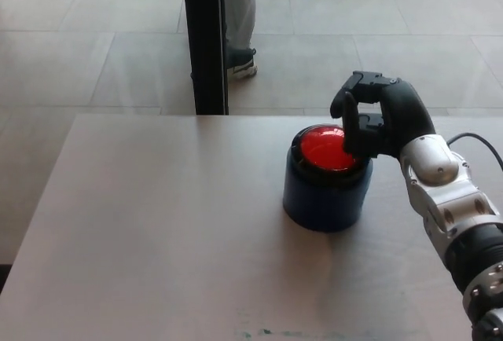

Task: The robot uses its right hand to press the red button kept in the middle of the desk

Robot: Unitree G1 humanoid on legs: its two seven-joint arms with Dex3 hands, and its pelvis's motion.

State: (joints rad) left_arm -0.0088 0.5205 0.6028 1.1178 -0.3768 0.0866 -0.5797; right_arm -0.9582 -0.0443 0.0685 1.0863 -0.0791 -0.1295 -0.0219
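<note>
So we've got the right hand (376,117) sitting right on the far-right edge of the red button (324,148), fingers curled in on themselves and holding nothing, with the thumb side looking like it touches the red cap. The button sits on its dark blue base (324,196) roughly mid tabletop (157,223), a bit right of centre. What worries us: the contact is off to one side of the cap, not over its middle, so a push from here could slide off the rim or just tip force into the base instead of driving the cap straight down. The base doesn't look fixed to anything, so a sideways shove might skate it across toward the robot's left. We can't tell whether the cap is actually depressed. The surface itself is a pale, smooth, matte wood-look top, nothing else on it besides some faint greenish marks at the near edge. Beyond it there's a tiled floor (94,34), a black post (206,38) right behind the far edge, and a person's leg and shoe (240,58) partly hidden behind that post. Left hand isn't visible at all
</note>
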